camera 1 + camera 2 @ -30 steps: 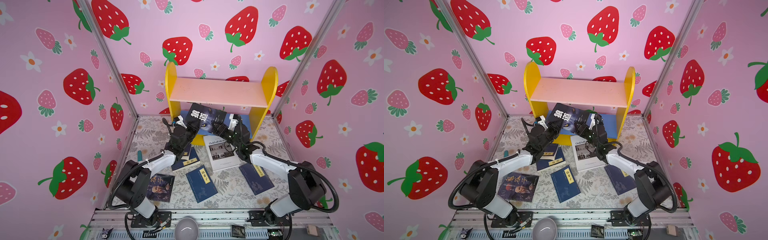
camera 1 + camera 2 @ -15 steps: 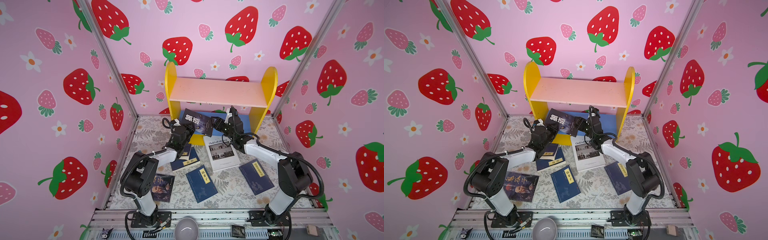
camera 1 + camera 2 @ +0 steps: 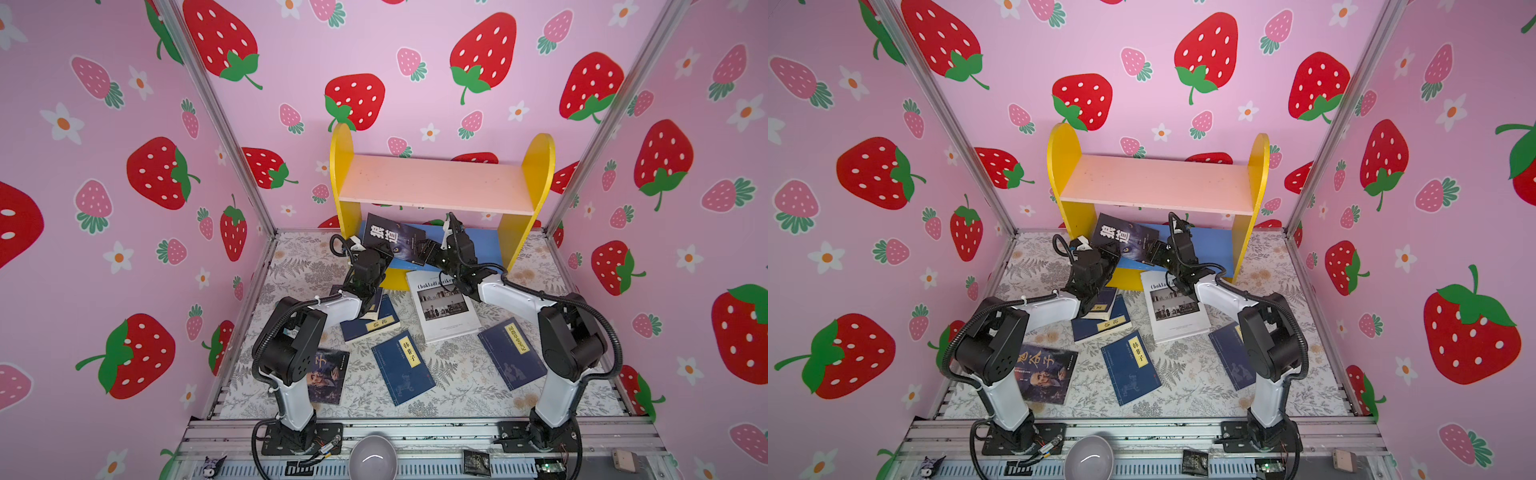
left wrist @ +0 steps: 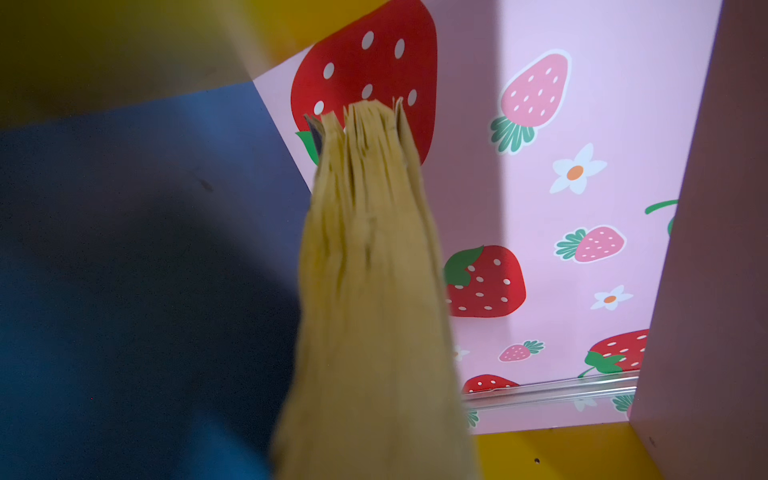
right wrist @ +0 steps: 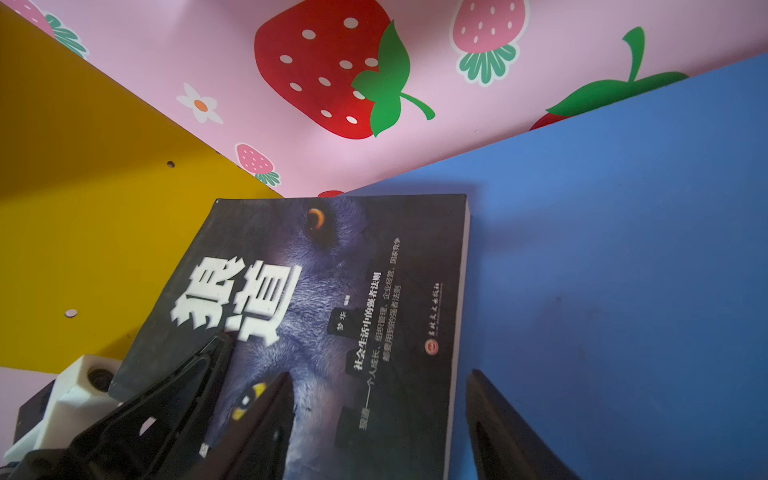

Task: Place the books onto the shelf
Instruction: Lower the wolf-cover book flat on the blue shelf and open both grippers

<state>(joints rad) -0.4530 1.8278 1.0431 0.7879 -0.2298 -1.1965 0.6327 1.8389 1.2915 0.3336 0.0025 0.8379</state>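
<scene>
Wolf-eye book (image 3: 395, 242) tilted over shelf (image 3: 536, 166), corner hidden in clenched left hand (image 3: 382, 252) (right hand (image 5: 374, 386) spread beside it).

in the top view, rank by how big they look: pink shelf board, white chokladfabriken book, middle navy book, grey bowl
1. pink shelf board
2. white Chokladfabriken book
3. middle navy book
4. grey bowl, partly out of frame

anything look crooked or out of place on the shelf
Yes: the wolf-eye book lies crooked over the blue lower board, twisted against its edges, with the left gripper shut on one corner.
</scene>
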